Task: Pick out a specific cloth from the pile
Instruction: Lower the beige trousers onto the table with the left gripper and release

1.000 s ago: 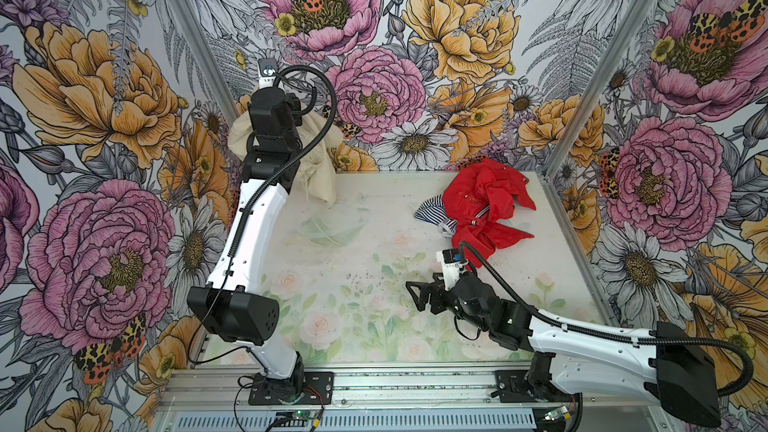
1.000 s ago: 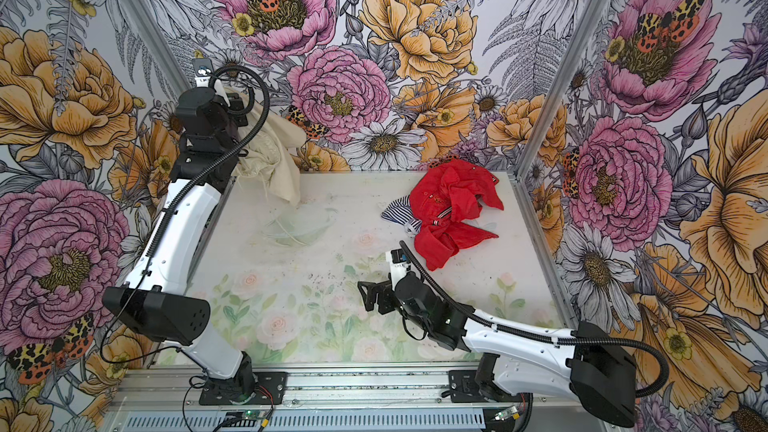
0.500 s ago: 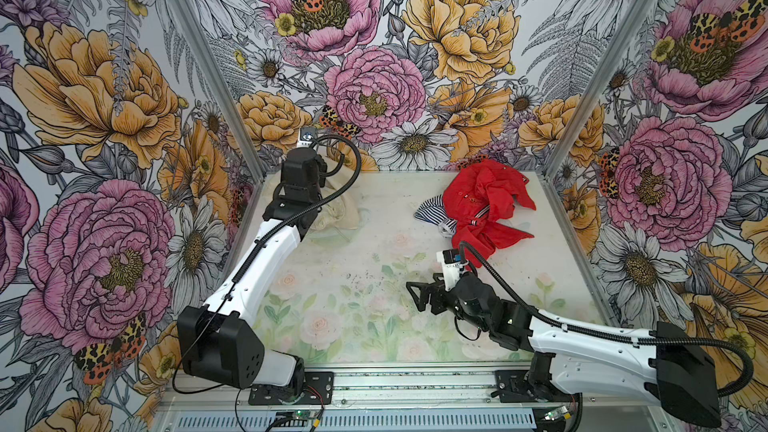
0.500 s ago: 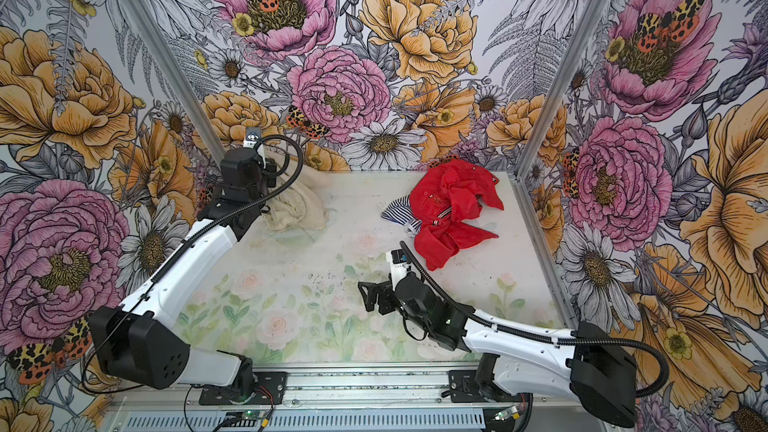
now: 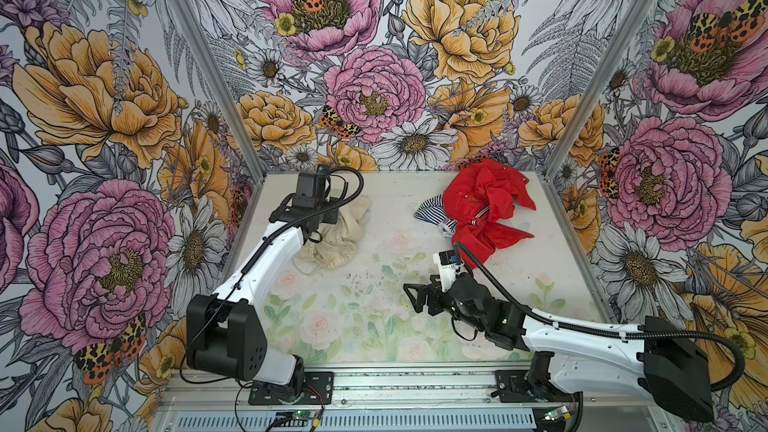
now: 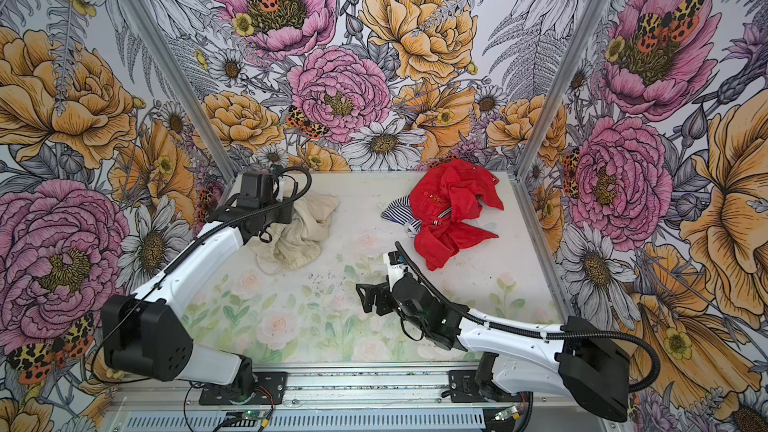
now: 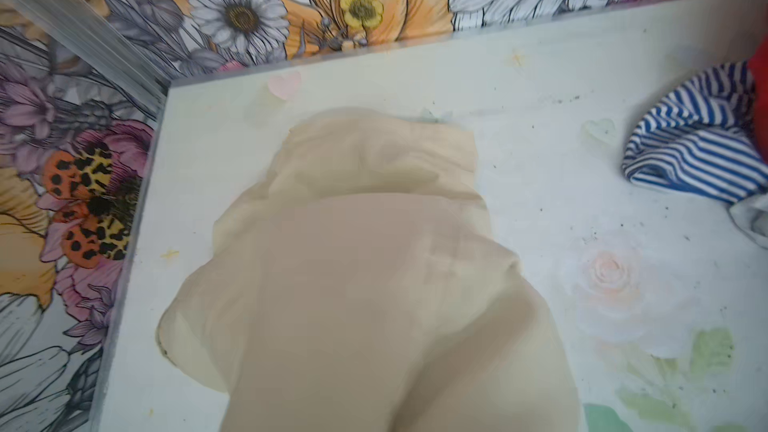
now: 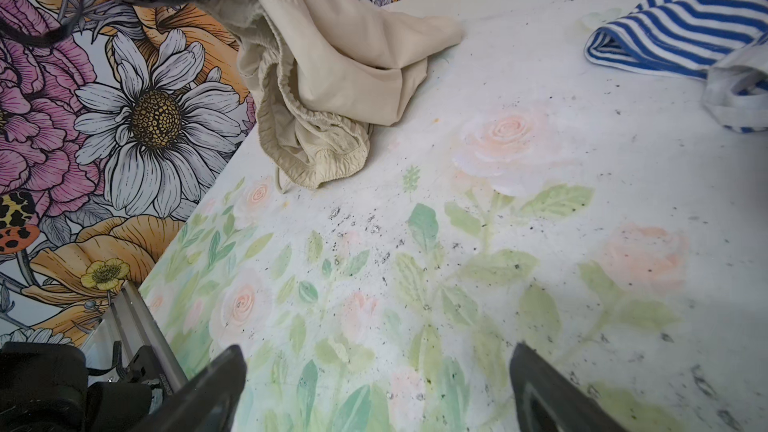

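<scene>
Nearest the front rail, the right gripper (image 5: pixel 415 300) hovers low over a bare stretch of the table (image 5: pixel 374 326). Its jaws are spread wide with nothing between them, and it plays no part in the work at this moment.

Farther back on the left, the cloth (image 5: pixel 340 238) lies bunched near the back left corner. Most of it rests on the table, with its elastic hem nearest the front. One fold rises to the left gripper (image 5: pixel 321 220), which points down into it. The fabric hides the fingers in every view, but the jaws are together and appear to be pinching that raised fold.

At the far right, the pile (image 5: pixel 478 209) sits well apart from the cloth: a red jacket (image 5: pixel 482 201) with a striped cloth (image 5: pixel 430 211) tucked against its left edge.

The picking-out itself looks done, and the step in hand is setting the cloth down. The next move probably calls for the left jaws to part and the arm to rise straight up, so no fold snags and drags along.
</scene>
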You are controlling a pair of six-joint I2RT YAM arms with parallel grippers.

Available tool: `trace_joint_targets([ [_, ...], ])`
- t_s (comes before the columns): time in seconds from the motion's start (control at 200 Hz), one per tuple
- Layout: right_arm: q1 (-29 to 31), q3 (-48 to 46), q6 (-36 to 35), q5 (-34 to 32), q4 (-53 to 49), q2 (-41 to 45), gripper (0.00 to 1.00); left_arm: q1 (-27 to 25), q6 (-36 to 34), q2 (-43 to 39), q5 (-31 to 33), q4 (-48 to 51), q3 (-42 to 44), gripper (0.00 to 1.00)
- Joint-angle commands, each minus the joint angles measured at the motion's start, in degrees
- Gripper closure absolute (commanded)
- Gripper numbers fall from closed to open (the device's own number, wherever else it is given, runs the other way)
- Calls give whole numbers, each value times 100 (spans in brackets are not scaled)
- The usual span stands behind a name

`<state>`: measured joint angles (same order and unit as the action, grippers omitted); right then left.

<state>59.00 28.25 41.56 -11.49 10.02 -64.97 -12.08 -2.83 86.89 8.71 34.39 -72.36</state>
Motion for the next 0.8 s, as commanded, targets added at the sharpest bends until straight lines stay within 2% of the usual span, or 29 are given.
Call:
trace_joint_targets([
  [0.0,-29,5,60,50,219,-41,1,97,246,616,-383,957,-319,100],
  [0.115,-33,-4,60,14,220,-90,1,118,343,1073,-409,950,-385,100],
  [0.32,-37,40,84,37,268,-245,1,147,413,1947,511,955,-487,100],
  [0.435,-37,41,114,49,320,-288,1,164,381,1804,438,895,-525,100],
  [0.495,-38,38,123,24,332,-296,1,160,331,1180,373,730,-443,90],
  [0.645,-54,49,90,47,316,-279,1,237,306,-457,-120,-102,227,33],
  [0.726,-78,73,72,35,305,-271,1,249,243,-1007,-498,-447,410,21],
  [0.796,-127,122,46,56,308,-291,1,102,213,-1005,-495,-604,249,13],
])
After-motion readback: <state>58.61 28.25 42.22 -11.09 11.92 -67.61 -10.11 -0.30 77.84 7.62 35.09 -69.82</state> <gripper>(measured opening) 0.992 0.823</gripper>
